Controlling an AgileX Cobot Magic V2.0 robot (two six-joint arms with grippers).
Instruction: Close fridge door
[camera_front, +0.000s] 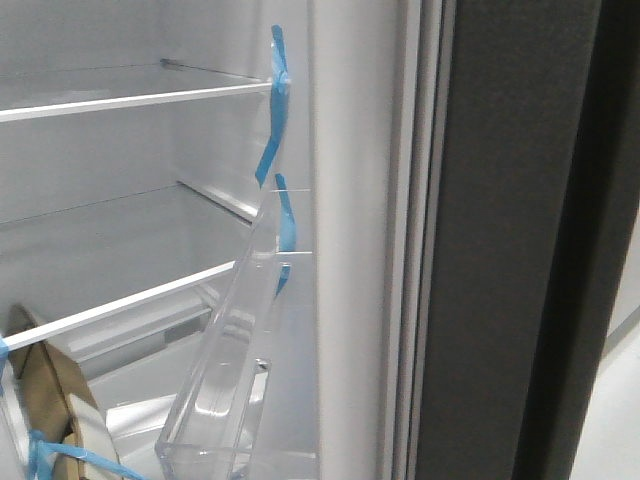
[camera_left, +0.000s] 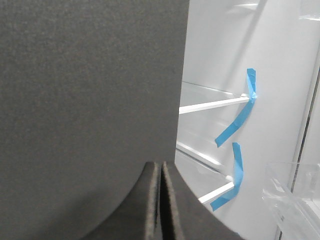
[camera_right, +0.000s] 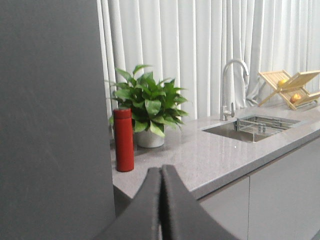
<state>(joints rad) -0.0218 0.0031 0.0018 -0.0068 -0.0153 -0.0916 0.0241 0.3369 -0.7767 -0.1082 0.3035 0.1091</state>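
Tall matte dark-grey fridge door (camera_front: 500, 250) w/ white lining stands open, so both grippers, left (camera_left: 160, 200) & right (camera_right: 161, 202), sit pinched empty, prob. for pushing.

No legible text, labels, brand marks, numbers or signs in any view. Checked: blue tape strips (camera_front: 274, 120), clear door bin (camera_front: 225, 400), red bottle (camera_right: 123, 140). All are plain and unmarked. Dark grey fridge door (camera_front: 500, 240) face carries no markings.
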